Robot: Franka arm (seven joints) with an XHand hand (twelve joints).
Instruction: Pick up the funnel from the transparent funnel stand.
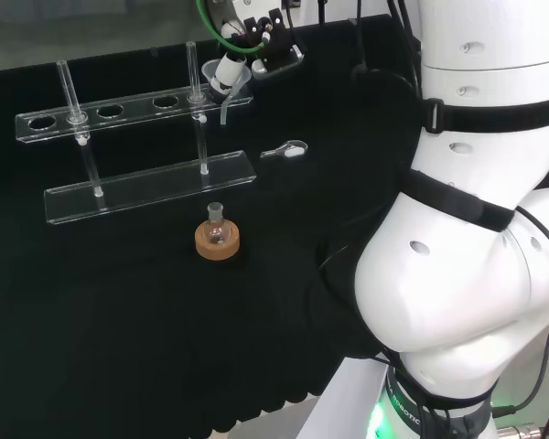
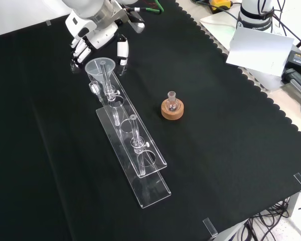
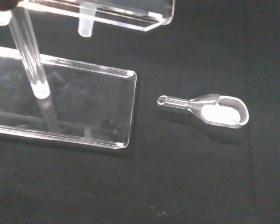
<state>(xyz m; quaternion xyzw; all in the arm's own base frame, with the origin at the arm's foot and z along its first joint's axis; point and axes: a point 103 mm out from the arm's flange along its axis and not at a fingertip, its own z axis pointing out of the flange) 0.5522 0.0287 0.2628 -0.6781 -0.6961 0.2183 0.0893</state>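
While the funnel sits in the stand (end hole), the hand hovers beside it; fingers relaxed.

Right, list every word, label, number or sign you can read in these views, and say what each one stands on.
"ROBOTIC" can be read on the arm's base ring.
The funnel, funnel stand, small flask on its cork ring, and the clear scoop carry no print.
The white sheet at the bench edge shows blank.
The hand and the arm link show no legible marking.
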